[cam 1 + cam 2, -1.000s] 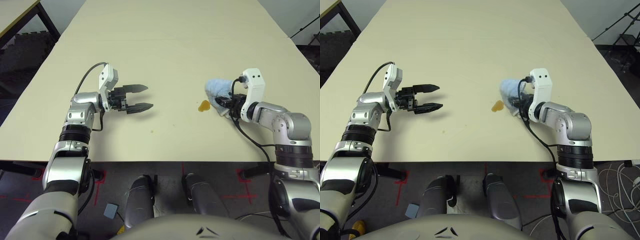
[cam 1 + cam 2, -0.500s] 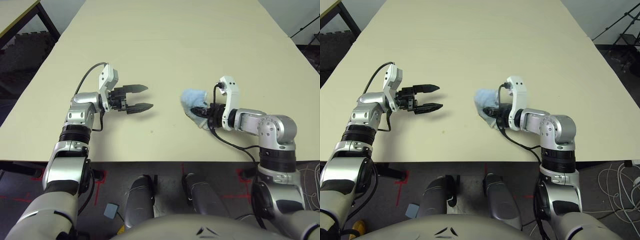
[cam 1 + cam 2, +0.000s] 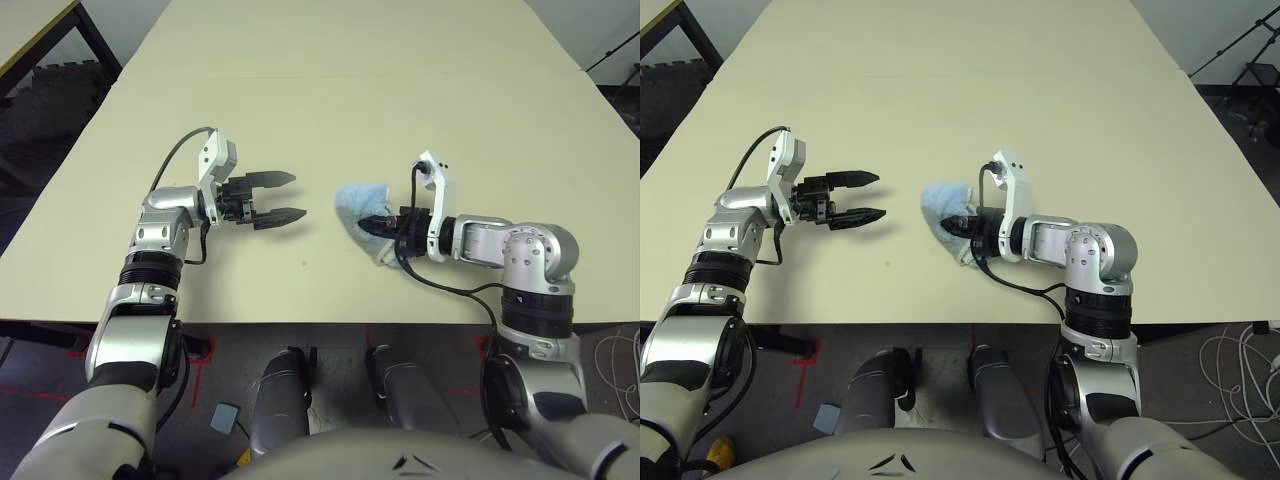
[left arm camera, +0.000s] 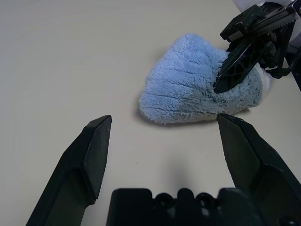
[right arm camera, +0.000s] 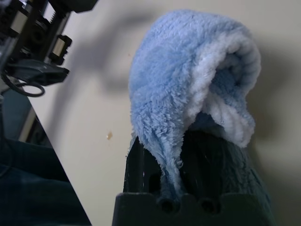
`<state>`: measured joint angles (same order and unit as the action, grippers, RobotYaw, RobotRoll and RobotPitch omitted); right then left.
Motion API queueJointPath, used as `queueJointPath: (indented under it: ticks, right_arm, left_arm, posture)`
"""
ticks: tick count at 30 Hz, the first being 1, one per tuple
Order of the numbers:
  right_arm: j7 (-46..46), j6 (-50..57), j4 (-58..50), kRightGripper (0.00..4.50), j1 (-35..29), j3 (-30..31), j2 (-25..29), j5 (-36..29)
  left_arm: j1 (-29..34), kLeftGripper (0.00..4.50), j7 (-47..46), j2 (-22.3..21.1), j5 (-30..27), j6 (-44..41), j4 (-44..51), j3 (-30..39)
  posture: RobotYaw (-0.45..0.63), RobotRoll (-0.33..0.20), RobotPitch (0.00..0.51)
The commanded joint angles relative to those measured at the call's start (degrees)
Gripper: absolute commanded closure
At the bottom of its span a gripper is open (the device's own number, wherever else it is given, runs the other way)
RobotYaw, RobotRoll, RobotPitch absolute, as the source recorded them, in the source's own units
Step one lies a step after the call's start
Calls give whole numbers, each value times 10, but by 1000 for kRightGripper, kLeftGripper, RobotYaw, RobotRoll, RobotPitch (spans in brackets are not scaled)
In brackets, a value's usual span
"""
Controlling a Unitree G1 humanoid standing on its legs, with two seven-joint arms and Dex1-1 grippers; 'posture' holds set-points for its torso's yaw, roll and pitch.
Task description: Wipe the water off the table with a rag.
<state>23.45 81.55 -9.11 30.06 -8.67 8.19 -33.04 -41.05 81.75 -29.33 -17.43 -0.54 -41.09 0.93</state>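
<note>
Left eye view: over on the left, the left gripper (image 3: pixel 287 196) hovers above the table (image 3: pixel 330 90) with its fingers spread wide, holding nothing. Just to its right lies the rag (image 3: pixel 360 205), bunched on the tabletop and draped over the fingers of the right gripper (image 3: pixel 378 226), which are clamped on it. A tiny amber speck of water (image 3: pixel 304 263) sits nearer the front edge.

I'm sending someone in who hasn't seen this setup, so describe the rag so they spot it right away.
On the cream table, look near the front edge, at the right gripper. The rag is the fluffy light-blue cloth bunched on its black fingers, the only soft thing there.
</note>
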Motion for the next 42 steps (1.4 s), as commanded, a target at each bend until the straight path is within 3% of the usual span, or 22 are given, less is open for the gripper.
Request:
queueJointPath:
  ticks: [1,4,7,28,42]
  right_arm:
    - [3,-72,17,4449,-25,67,58,51]
    - [7,-172,57,4449,-33,123,124,113]
    - [10,-238,98,4451,-25,138,160,140]
    - [8,-366,282,4456,86,53,217,175]
    - [52,-344,336,4458,179,-29,275,141]
  left_arm:
    - [0,0,1,1,9,5,0,-7]
    - [0,0,0,1,10,6,-1,-7]
    - [-1,0,-1,2,11,6,-2,-6]
    - [-6,0,-2,5,14,10,-10,-5]
    - [-14,0,-3,7,18,17,-25,-5]
  posture:
    - [-258,0,161]
    - [-258,0,161]
    - [-259,0,160]
    - [-262,0,162]
    - [-270,0,158]
